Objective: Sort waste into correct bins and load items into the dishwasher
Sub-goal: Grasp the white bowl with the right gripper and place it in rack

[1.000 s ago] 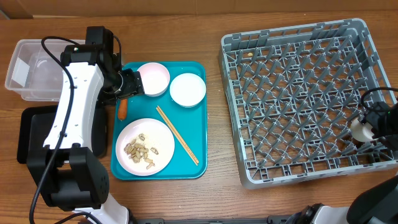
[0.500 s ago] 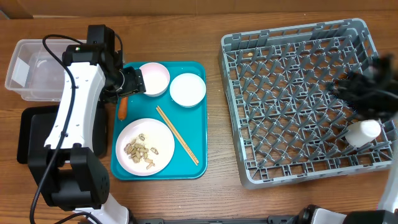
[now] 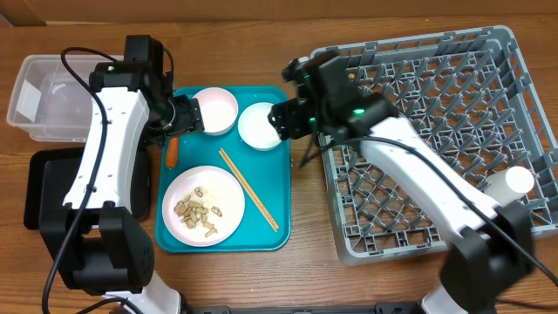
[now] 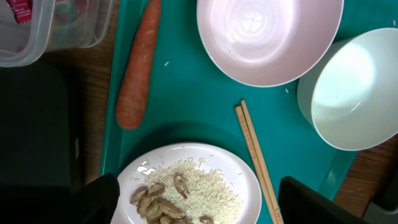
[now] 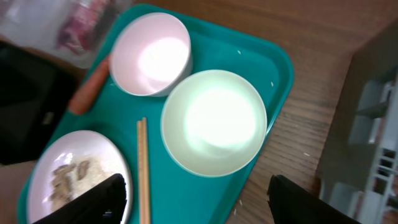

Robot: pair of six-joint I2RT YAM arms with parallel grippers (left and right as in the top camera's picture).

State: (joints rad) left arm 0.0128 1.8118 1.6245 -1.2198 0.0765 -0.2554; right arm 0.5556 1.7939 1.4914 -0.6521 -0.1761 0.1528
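On the teal tray [image 3: 277, 228] stand a pink bowl, a white bowl, a plate [image 3: 203, 206] with peanuts and rice, and chopsticks [image 3: 248, 189]. The carrot [image 3: 172, 153] lies on the tray's left edge. A small white cup [image 3: 511, 182] lies in the grey dish rack [image 3: 427, 131]. My left gripper [image 4: 199, 205] is open and empty over the tray's left side, by the carrot [image 4: 134, 68] and the pink bowl [image 4: 267, 37]. My right gripper [image 5: 199, 205] is open and empty over the tray's right edge, just short of the right bowl [image 5: 214, 121].
The clear tub [image 3: 39, 96] stands at the far left and holds a red wrapper [image 4: 22, 9]. The black tray [image 3: 39, 187] lies in front of it. The rack's corner [image 5: 373, 124] is close to my right gripper's right side.
My right arm let go of the small cup in the rack and swung left across the rack to the teal tray. My left arm has barely moved.
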